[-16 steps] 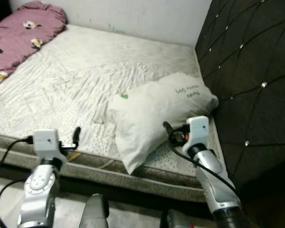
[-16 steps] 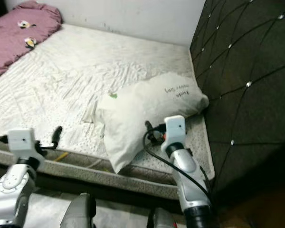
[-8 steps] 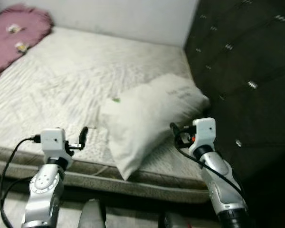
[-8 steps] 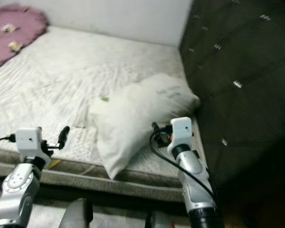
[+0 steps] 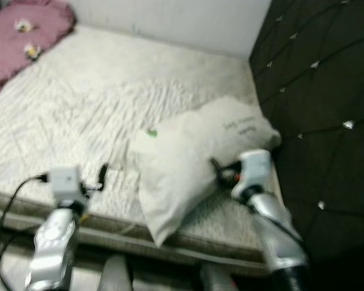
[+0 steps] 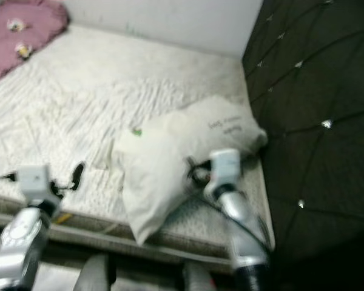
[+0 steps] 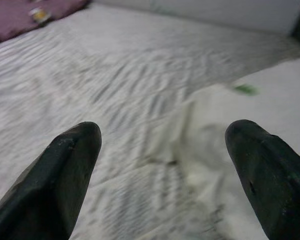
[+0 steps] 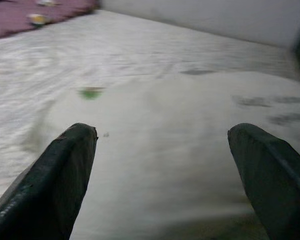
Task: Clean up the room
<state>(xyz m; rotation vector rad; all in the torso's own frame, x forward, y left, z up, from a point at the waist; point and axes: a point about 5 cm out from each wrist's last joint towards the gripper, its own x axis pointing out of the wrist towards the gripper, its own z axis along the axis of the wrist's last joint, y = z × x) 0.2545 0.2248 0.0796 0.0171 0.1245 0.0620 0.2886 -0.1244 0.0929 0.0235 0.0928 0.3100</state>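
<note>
A white pillow (image 5: 194, 159) with a small green mark and dark lettering lies tilted on the white mattress (image 5: 97, 103), close to the dark headboard, one corner hanging over the front edge. My right gripper (image 5: 216, 168) is open at the pillow's right side; its wrist view has the pillow (image 8: 165, 145) between the spread fingers (image 8: 60, 180). My left gripper (image 5: 103, 176) is open above the mattress's front edge, left of the pillow. In the left wrist view, wrinkled sheet (image 7: 115, 100) lies ahead, with the pillow (image 7: 250, 95) beyond one finger (image 7: 65, 170).
A black tufted headboard (image 5: 315, 91) stands along the right. A purple patterned blanket (image 5: 18, 33) lies at the far left corner. A white wall (image 5: 170, 21) runs behind the bed. The mattress's front edge (image 5: 109, 233) is near my arms.
The camera has shifted and the picture is blurred. The pillow sits closer to my right gripper than one second ago. Both grippers stay open.
</note>
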